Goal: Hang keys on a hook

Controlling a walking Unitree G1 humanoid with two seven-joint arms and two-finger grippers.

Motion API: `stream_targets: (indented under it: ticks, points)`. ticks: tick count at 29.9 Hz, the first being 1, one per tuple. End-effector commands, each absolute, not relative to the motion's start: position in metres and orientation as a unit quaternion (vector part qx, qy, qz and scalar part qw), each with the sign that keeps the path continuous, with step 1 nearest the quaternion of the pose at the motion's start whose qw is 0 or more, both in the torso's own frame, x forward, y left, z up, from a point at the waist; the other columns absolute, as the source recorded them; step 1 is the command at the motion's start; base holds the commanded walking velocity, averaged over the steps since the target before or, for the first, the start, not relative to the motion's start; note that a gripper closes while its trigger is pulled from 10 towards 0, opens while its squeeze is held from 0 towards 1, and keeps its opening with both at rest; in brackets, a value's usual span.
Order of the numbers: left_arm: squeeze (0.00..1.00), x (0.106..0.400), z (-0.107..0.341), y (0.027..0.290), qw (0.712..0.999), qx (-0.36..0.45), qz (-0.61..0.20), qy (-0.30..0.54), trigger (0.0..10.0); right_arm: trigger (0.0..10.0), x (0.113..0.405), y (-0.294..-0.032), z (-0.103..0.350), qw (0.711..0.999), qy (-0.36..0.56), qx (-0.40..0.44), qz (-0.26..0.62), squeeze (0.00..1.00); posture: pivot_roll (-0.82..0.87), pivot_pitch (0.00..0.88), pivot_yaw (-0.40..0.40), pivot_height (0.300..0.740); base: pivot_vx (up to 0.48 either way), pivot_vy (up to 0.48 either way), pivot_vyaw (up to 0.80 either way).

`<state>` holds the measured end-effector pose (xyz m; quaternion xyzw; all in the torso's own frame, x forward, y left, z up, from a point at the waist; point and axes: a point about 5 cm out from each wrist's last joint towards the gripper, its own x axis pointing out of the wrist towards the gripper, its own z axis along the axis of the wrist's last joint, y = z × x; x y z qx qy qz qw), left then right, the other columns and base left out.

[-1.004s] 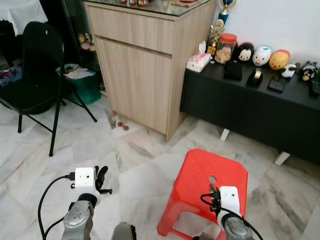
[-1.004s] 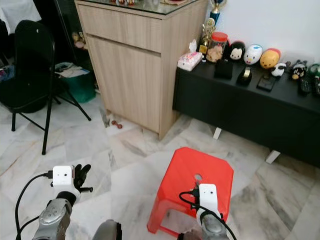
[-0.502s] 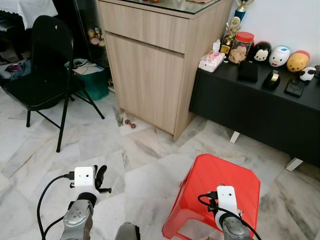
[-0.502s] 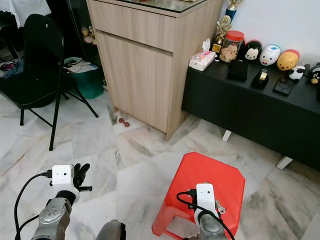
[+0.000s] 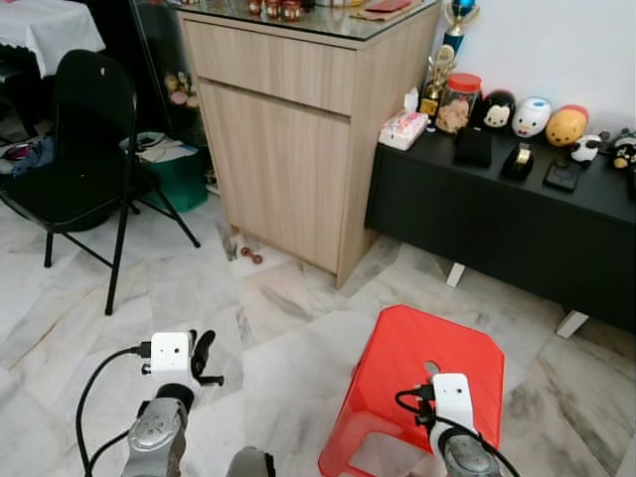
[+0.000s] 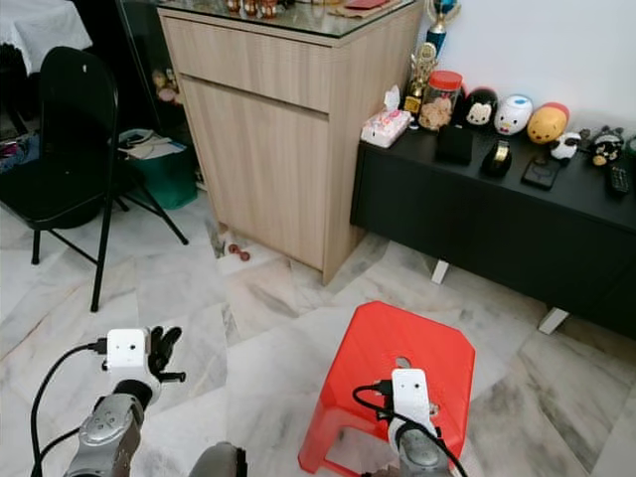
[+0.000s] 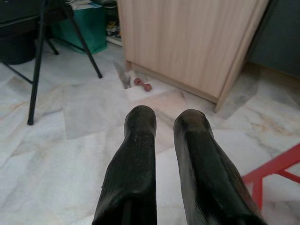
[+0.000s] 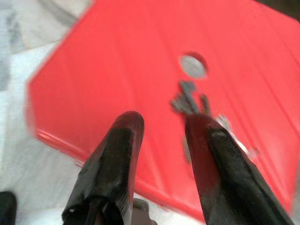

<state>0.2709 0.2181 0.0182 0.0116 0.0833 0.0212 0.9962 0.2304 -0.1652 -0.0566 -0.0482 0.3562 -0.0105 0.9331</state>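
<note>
My right gripper hangs low over the glossy red plastic stool, at about five o'clock in my head view, and its two black fingers stand a narrow gap apart with nothing between them. In the blurred wrist view, the small bunch of grey metal keys lies on the stool's red top, just below the round hole in the seat and right at the tip of one finger; whether that finger touches the bunch, I cannot tell.

My left gripper sits at about seven o'clock, over the pale marbled floor tiles. Its fingers are nearly together, with a slim gap between them and nothing held.

Ahead at twelve o'clock stands a tall light-wood cabinet, with a small reddish object on the floor at its foot. At two o'clock runs a long low black console bearing a row of round cartoon figurines, a red-lidded jar and a tissue pack. A black folding chair stands at ten o'clock.
</note>
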Motion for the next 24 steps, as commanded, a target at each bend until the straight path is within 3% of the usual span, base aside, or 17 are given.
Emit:
stream_targets:
  ticks: [1,4,11,24]
  points:
    - [0.00,0.272,0.020,0.220,0.996,0.016,0.021,0.082,10.0,10.0,0.231,-0.161,-0.056,0.935,0.352,-0.047,-0.001,0.00,0.18,0.056,-0.037,0.637,0.349,0.000,0.57]
    - [0.00,0.272,0.021,0.220,0.996,0.017,0.021,0.080,10.0,10.0,0.231,-0.161,-0.056,0.935,0.353,-0.041,-0.009,0.00,0.18,0.057,-0.036,0.637,0.334,0.000,0.19]
    - [0.00,0.271,0.020,0.219,0.996,0.019,0.016,0.080,10.0,10.0,0.229,-0.165,-0.057,0.933,0.355,-0.043,-0.024,0.00,0.18,0.058,-0.036,0.637,0.000,0.000,0.00]
    - [0.00,0.271,0.019,0.217,0.996,0.015,0.009,0.083,10.0,10.0,0.210,-0.201,-0.064,0.910,0.385,-0.077,-0.134,0.00,0.18,0.061,-0.037,0.637,0.000,0.000,0.00]
